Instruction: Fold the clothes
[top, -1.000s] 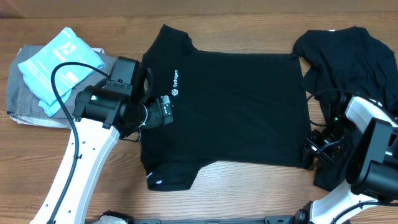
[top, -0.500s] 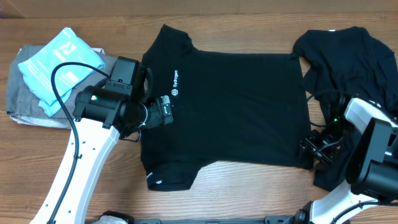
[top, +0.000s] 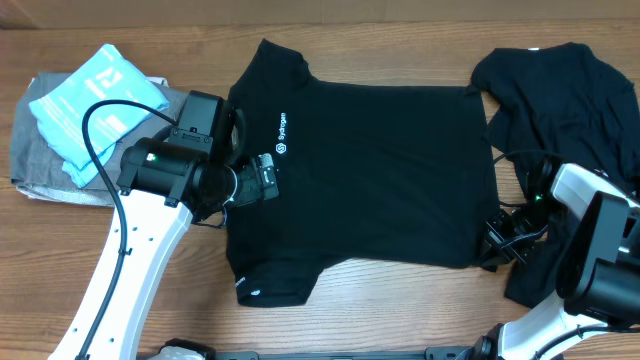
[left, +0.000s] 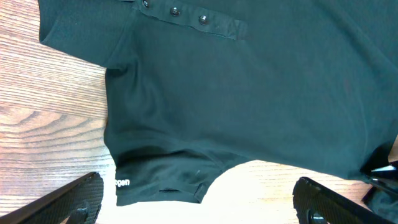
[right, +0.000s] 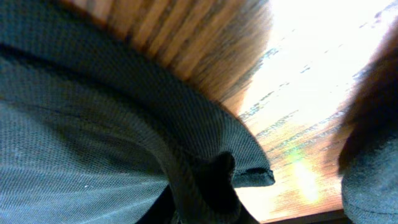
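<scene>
Polo shirt (top: 380, 170) flat on desk (top: 400, 310), left gripper (top: 265, 178) released over its chest, right gripper (top: 497, 245) at hem, grip unclear, black garment (top: 570, 90) crowding right edge

Matt black knit polo shirt (top: 380, 180) on smooth grained wood table (top: 400, 310)

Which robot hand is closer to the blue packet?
Left. The left gripper is over the shirt by its collar, near the blue packet; the right gripper is at its far hem.
</scene>
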